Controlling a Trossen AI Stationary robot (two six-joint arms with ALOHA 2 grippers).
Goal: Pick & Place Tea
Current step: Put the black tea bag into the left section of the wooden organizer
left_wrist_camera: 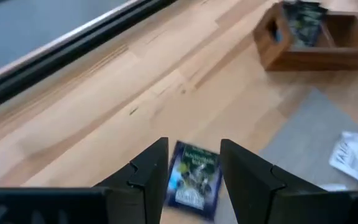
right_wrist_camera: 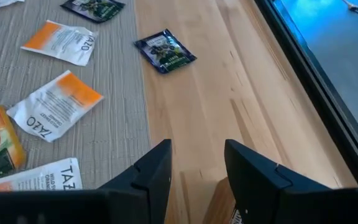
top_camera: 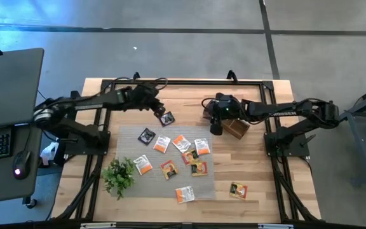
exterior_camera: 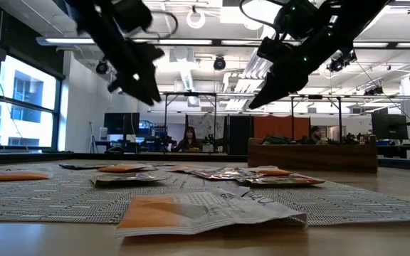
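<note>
Left gripper [left_wrist_camera: 194, 177]: fingers parted, empty, poised above a black sachet [top_camera: 166, 118] lying flat on bare wood just beyond the grey mat [top_camera: 129, 137]. The left arm reaches across the table's far edge.

Right gripper [right_wrist_camera: 196, 171]: fingers parted, empty, above the wooden box [top_camera: 237, 128], which holds one dark sachet [left_wrist_camera: 303, 22].

Tea on the table, high view: two black sachets, one [top_camera: 147, 135] on the mat; nine orange-toned sachets, seven on the mat, one [top_camera: 184, 194] at its near edge, one [top_camera: 238, 189] well apart.
</note>
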